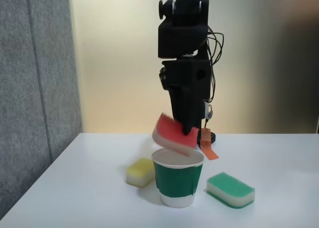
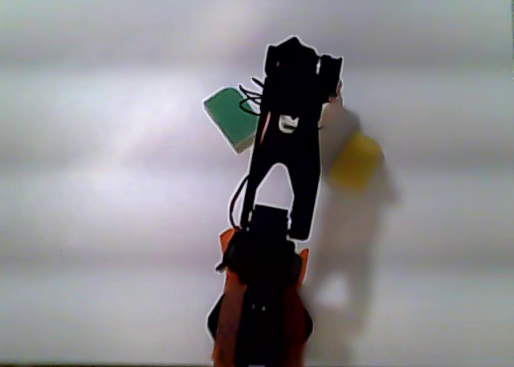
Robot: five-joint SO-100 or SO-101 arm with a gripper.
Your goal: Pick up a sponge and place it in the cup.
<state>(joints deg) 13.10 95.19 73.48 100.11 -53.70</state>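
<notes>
Sponge (image 1: pixel 172 133), red top and pale foam, sits tilted at centre frame in the fixed view, clamped in the black pincer (image 1: pixel 187 133) and hanging just above the white rim of the green-sleeved cup (image 1: pixel 178 178). Cup stands on the white worktop (image 1: pixel 75 188) at lower centre, a yellow sponge (image 1: pixel 140 171) near its left and a green-topped sponge (image 1: pixel 230 189) near its right. Other view from above: arm dark at centre, green-topped sponge (image 2: pixel 228 118) upper left of it, yellow sponge (image 2: pixel 355 161) to its right.
</notes>
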